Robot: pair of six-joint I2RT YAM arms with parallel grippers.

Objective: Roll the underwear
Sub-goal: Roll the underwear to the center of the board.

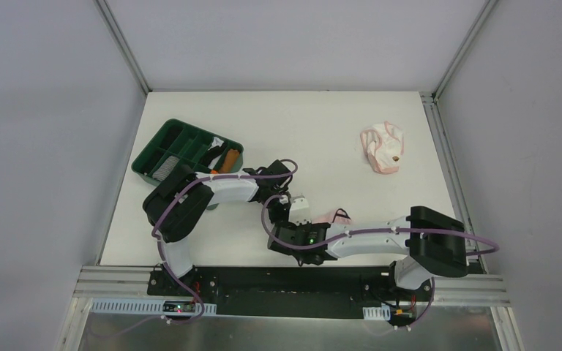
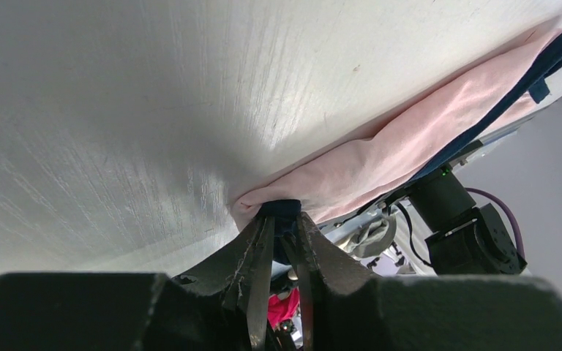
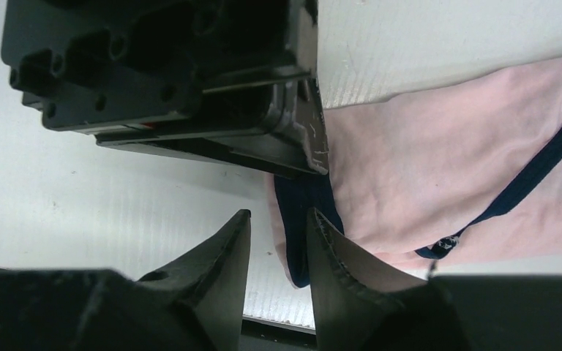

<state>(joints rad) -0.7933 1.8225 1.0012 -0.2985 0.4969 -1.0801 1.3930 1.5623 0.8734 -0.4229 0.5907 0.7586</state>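
Pink briefs (image 3: 424, 168), navy hem pinched tight in left jaws, right jaws parted, hem beside one tip

Sitting on the white surface's (image 1: 322, 131) left side: dark green divided tray (image 1: 168, 142), holding an orange rolled cloth (image 1: 227, 159) at its right end, a grey cloth (image 1: 165, 170) along its near edge.

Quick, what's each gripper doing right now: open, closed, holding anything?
Left gripper: closed on the navy edge of the pink underwear.
Right gripper: open, holding nothing.
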